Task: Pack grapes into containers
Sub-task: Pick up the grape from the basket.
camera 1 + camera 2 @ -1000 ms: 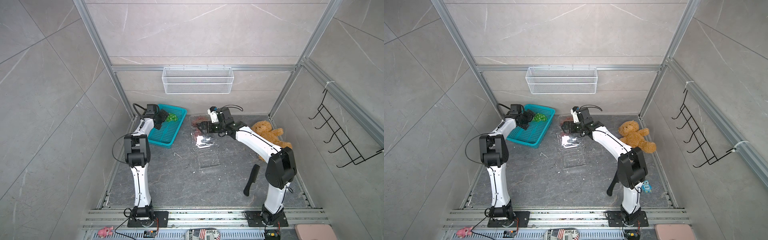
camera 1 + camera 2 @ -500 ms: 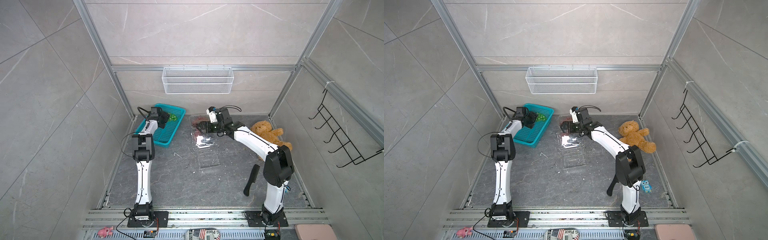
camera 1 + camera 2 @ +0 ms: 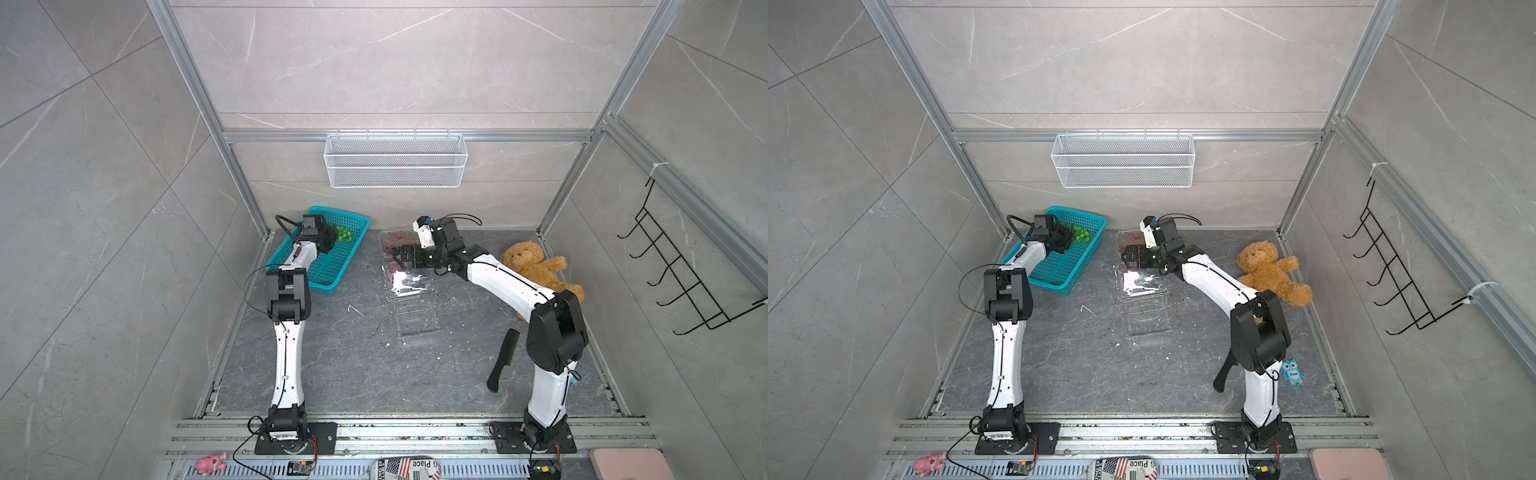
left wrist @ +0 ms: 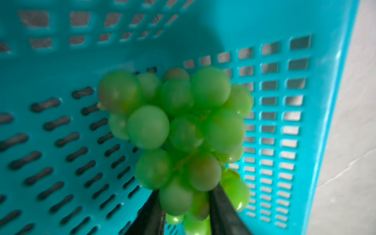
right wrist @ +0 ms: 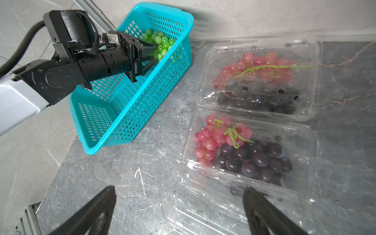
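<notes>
A bunch of green grapes (image 4: 179,126) lies at the far end of the teal basket (image 5: 126,114). My left gripper (image 4: 184,195) is shut on its lower berries, a black finger (image 4: 220,205) on each side. In both top views the left gripper (image 3: 332,239) reaches into the basket beside the green grapes (image 3: 344,235). Two clear containers (image 5: 313,61) (image 5: 305,154) each hold red grapes (image 5: 215,136) and dark grapes (image 5: 254,160). My right gripper (image 5: 179,191) hangs open over the nearer container's spread lid. That lid lies on the floor in front of them.
A teddy bear (image 3: 536,266) lies right of the right arm. A black comb (image 3: 503,359) rests by that arm's base. A white wire basket (image 3: 395,160) hangs on the back wall, a black hook rack (image 3: 681,286) on the right wall.
The left arm stretched further into the teal basket and its jaws closed from wide open onto the green bunch. The right arm stayed put, still open.
</notes>
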You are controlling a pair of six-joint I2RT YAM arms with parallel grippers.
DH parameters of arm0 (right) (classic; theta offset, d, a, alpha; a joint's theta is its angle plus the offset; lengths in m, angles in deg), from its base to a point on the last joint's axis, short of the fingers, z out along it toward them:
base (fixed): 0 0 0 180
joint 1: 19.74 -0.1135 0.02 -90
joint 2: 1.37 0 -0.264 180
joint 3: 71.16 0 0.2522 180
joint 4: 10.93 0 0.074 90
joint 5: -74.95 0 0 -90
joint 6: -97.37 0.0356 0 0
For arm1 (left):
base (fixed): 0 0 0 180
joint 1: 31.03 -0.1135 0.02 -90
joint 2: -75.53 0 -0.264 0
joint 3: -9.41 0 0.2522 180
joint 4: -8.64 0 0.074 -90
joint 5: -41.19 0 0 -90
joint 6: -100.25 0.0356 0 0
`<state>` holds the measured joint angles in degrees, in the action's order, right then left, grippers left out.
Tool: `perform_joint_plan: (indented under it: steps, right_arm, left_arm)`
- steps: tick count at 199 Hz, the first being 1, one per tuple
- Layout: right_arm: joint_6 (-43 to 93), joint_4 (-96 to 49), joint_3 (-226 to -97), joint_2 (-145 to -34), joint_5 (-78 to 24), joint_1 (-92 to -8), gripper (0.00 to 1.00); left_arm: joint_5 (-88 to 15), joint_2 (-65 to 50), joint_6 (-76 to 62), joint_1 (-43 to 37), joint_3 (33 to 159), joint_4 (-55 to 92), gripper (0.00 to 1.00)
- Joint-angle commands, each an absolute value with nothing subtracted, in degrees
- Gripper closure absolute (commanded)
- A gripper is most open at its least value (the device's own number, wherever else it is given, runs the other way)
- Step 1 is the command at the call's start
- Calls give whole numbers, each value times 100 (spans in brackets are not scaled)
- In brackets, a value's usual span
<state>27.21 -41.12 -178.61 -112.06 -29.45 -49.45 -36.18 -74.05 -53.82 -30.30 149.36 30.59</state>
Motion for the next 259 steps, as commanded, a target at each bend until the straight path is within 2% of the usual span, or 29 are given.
perform_joint_plan:
  steps: [1,36,113,259]
  right_arm:
    - [2634,-4050,-17854,-11163,-2964,-4985,1]
    - [2610,-4069,-17861,-11163,-2944,-4979,1]
    - [2682,-4077,-17831,-11133,-3017,-4983,0]
    - [3187,-4249,-17179,-10388,-2878,-4989,1]
  left_arm:
    - [-3474,-7407,-5365,-3007,14796,2780,69]
    - [-3365,-7267,-5325,-3007,14622,2725,78]
    - [-3237,-6108,-4832,-2998,13817,2930,79]
    - [-2917,-3595,-4305,-2998,11851,3315,79]
